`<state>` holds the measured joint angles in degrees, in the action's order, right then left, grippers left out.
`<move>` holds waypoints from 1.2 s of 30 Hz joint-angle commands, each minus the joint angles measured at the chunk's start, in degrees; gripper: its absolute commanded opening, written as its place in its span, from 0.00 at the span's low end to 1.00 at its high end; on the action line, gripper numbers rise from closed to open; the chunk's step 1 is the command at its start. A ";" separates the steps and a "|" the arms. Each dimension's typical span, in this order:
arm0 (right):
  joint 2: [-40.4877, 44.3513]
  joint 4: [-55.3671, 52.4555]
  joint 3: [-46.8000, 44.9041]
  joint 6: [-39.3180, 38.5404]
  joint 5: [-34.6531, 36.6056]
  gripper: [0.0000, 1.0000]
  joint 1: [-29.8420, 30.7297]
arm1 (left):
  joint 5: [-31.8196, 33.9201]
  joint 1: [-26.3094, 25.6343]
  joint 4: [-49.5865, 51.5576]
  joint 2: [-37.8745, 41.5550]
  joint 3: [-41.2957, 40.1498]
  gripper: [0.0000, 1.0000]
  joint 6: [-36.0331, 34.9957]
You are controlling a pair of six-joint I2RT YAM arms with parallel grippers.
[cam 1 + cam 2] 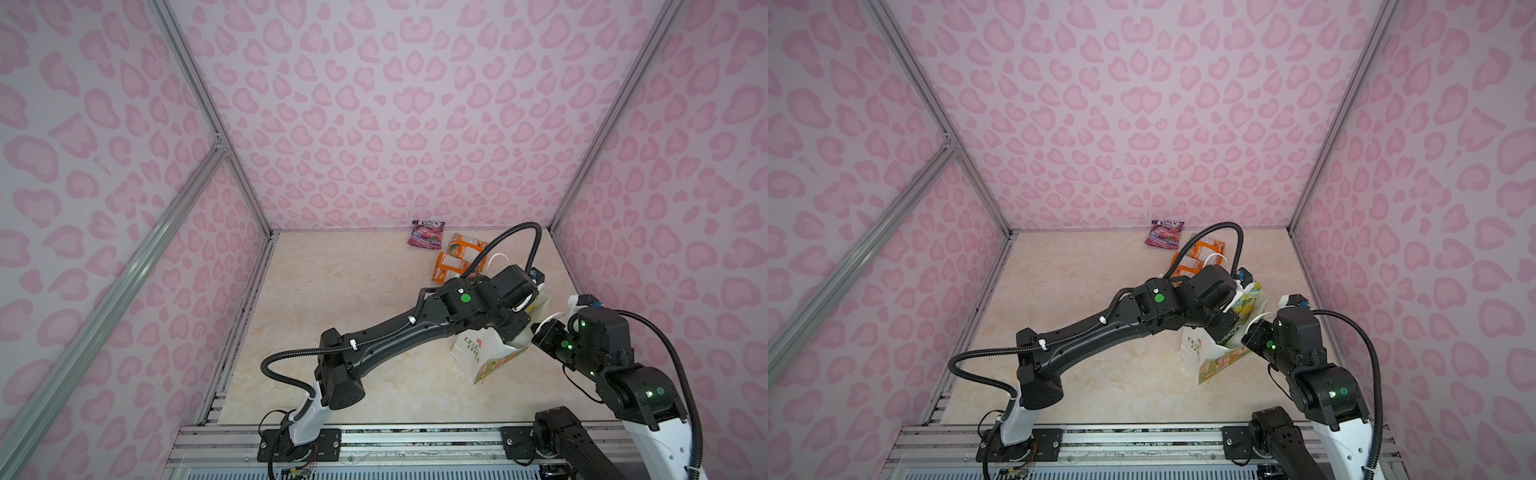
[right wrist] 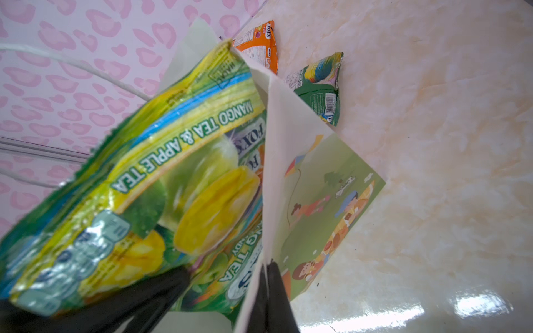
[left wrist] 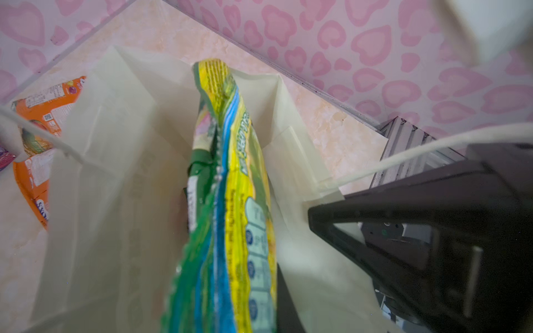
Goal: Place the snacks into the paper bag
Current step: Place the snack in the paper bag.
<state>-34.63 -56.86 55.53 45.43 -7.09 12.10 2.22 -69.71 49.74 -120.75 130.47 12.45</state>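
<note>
- Far left of the group, a small purple crinkly plastic packet (image 1: 428, 235) lies by the back wall, its lettering too small to read.
- Just right of it, two orange plastic packets (image 1: 457, 257) overlap on the marble-look tabletop (image 1: 332, 311); one reads "FOX'S".
- The left gripper (image 1: 1236, 300), jaws pinching a yellow-green plastic packet (image 2: 173, 173) marked "FOX'S" and "MANGO TEA & APPLE TEA", holds it partway into the mouth of the tall white paper bag (image 1: 1192, 349). Released at a slant, it could catch the rim or the white cord handle (image 3: 403, 155).
- A dark green plastic packet (image 2: 320, 86) lies just beside the bag.
- At right, the right gripper (image 3: 313, 209), jaws pressed on the bag's rim, props it open; a slip could let the bag sag or tip.
</note>
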 commanded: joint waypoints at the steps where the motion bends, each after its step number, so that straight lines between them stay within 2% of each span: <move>1: 0.01 0.00 0.27 -0.39 -0.33 0.00 0.05 | -1.60 -0.16 0.06 -0.41 -1.76 0.03 0.61; 6: -0.22 0.26 0.23 -0.43 -0.51 0.00 0.12 | -3.05 -0.32 -0.23 -0.70 -4.83 0.05 1.26; 10: -0.26 0.61 0.26 -0.43 -0.73 0.00 0.05 | -4.00 -0.49 0.05 -1.36 -5.27 0.15 1.44; 23: 0.16 0.30 0.02 -0.52 -0.29 0.00 0.10 | -5.69 -0.51 -1.11 2.98 -4.53 0.69 3.19; 28: 0.44 0.26 -0.49 -0.43 -0.20 0.00 0.11 | -6.98 -0.51 -3.04 5.86 -4.45 1.00 4.09; 36: 0.97 -0.09 -0.76 -0.61 0.19 0.00 0.10 | -10.99 -0.51 -4.76 11.61 -2.59 0.97 4.42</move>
<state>-33.89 -57.08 55.33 45.41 -7.38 12.10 -4.29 -69.97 48.31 -112.29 127.42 16.53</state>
